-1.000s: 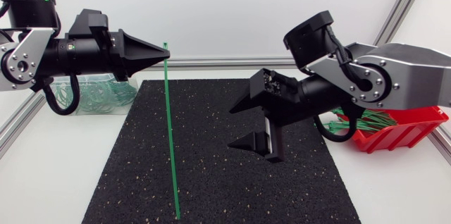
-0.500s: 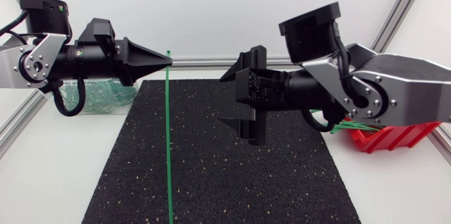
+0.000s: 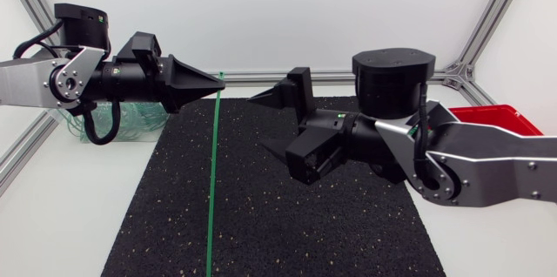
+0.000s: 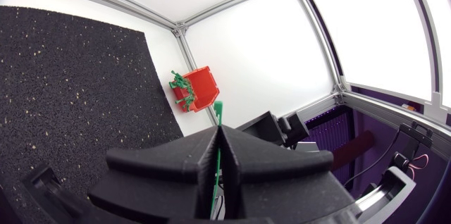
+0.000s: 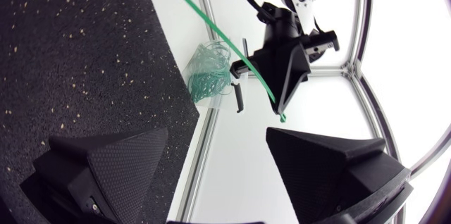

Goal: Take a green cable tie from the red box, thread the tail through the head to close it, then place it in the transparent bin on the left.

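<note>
Left hand (image 3: 218, 85) clenched on green cable tie (image 3: 211, 181) near top end; tail hangs over mat (image 3: 348, 225). Right hand (image 3: 276, 127) spread, empty, beside tie. You catch tail low, curl it up squarely.

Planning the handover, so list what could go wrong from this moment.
The left gripper pinches the green cable tie only near its upper end; the long tail hangs free and could swing away from a grasp. The right gripper is open, close to the left gripper; closing in could bump it or knock the tie loose.
</note>
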{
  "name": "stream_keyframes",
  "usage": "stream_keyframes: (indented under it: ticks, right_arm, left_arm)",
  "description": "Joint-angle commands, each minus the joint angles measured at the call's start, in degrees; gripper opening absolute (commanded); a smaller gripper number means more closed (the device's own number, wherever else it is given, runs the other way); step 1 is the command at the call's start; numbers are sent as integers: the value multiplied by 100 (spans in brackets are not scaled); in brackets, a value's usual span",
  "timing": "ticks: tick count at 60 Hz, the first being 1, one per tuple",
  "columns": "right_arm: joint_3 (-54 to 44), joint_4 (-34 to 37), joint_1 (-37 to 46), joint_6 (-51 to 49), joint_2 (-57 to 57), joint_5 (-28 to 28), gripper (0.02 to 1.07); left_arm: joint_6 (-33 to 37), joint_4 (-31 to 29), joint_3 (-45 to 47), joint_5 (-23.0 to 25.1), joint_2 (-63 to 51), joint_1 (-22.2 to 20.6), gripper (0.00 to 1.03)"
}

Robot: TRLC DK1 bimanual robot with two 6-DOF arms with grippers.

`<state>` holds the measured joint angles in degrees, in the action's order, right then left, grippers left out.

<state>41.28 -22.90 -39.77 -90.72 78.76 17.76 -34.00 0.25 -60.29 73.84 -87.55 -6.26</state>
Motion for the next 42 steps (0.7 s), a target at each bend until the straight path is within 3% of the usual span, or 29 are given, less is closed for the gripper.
stream_keyframes:
  ticks: [1,12,42]
  right_arm:
    - [-190,-198,-180,-702,166,0,103]
    - [-463,-1270,-453,-930,192,413,103]
    - [-1342,-1622,-1587,-1853,403,421,103]
  left_arm:
    - [104,1,-202,130,-122,-33,4]
    - [113,1,-255,130,-201,-59,4]
    - [130,1,-246,130,-236,-77,4]
